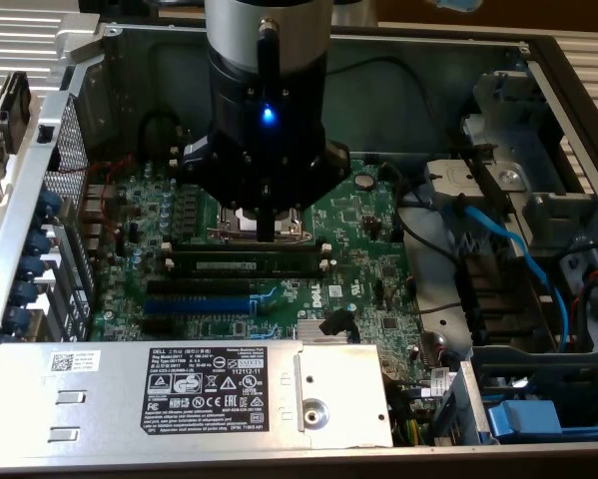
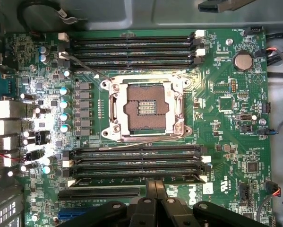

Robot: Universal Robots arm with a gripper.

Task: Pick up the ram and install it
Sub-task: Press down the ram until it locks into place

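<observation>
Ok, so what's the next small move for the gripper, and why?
Probably press straight down: the shut gripper sits over the middle of the dark-green ram stick, which already stands in a black memory slot.

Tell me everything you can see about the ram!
The ram is a long, thin, dark stick with a narrow pale label strip along its side. It stands on its edge in a black slot on the green board, level, with white clips at its ends. It looks like hard circuit board. The shut gripper points down just above its top edge, near the middle; whether they touch is hard to tell.
</observation>
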